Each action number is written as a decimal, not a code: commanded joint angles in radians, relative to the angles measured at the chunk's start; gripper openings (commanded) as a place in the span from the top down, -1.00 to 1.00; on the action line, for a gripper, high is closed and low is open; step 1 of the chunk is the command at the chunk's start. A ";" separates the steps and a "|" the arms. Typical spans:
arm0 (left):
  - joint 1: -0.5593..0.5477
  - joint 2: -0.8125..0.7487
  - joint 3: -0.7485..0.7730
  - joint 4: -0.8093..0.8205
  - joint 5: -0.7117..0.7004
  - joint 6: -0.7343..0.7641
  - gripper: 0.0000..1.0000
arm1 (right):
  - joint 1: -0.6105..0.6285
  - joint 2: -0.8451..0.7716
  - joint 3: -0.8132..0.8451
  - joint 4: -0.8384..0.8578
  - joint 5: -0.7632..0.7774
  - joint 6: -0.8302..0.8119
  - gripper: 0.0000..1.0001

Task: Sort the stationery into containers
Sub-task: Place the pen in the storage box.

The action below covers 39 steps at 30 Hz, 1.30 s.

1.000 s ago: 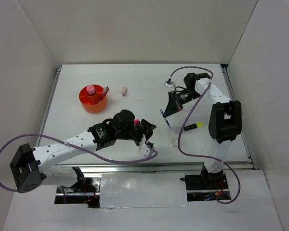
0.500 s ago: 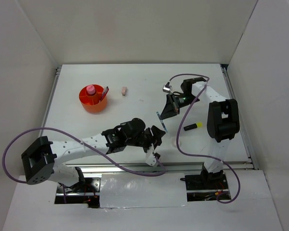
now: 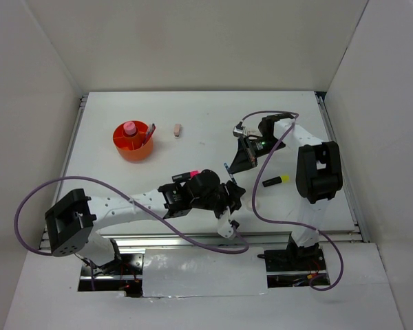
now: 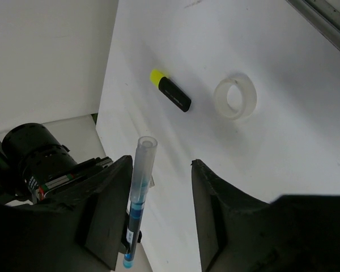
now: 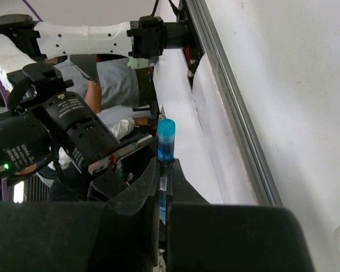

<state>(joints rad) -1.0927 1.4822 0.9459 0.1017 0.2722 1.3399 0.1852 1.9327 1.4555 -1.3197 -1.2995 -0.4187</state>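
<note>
A thin blue pen (image 5: 166, 136) is clamped between the closed fingers of the right gripper (image 5: 164, 170). It is held off the white table (image 3: 193, 110), well to the right of the round orange plastic tub with inner dividers (image 3: 131, 155) and nearer the arm bases than the tub is. The left gripper (image 4: 160, 170) is brought up around the pen with its jaws apart. The pen stands between them, close to one finger (image 4: 110, 204) and clear of the other, so nothing is gripped on that side. The arrangement is judged to be a handover, made because the tub lies on the left arm's side.

The pen's long axis runs across the right fingers, and its clear end projects toward the left gripper. From above, the axis is seen to slant, one end turned toward the tub and the other away from it.

A yellow-and-black highlighter (image 4: 170, 94) and a clear tape ring (image 4: 235, 97) are left lying farther from the tub than the pen. A pink-capped glue stick (image 3: 129, 128) is already stood inside the tub.
</note>
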 commanded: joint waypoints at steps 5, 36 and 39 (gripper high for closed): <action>-0.016 0.050 0.114 -0.046 -0.001 0.019 0.27 | 0.007 -0.052 0.005 -0.056 -0.032 0.012 1.00; 0.773 0.130 0.584 -0.154 0.352 -1.079 1.00 | -0.449 -0.166 0.123 0.036 0.201 -0.025 -0.52; 0.856 0.121 0.533 -0.137 0.363 -1.073 1.00 | -0.452 -0.158 0.105 0.046 0.207 -0.020 -0.51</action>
<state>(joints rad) -0.2619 1.6367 1.5013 -0.1093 0.5270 0.3069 -0.2646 1.8011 1.5703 -1.2999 -1.1107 -0.4351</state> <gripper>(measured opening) 0.263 0.759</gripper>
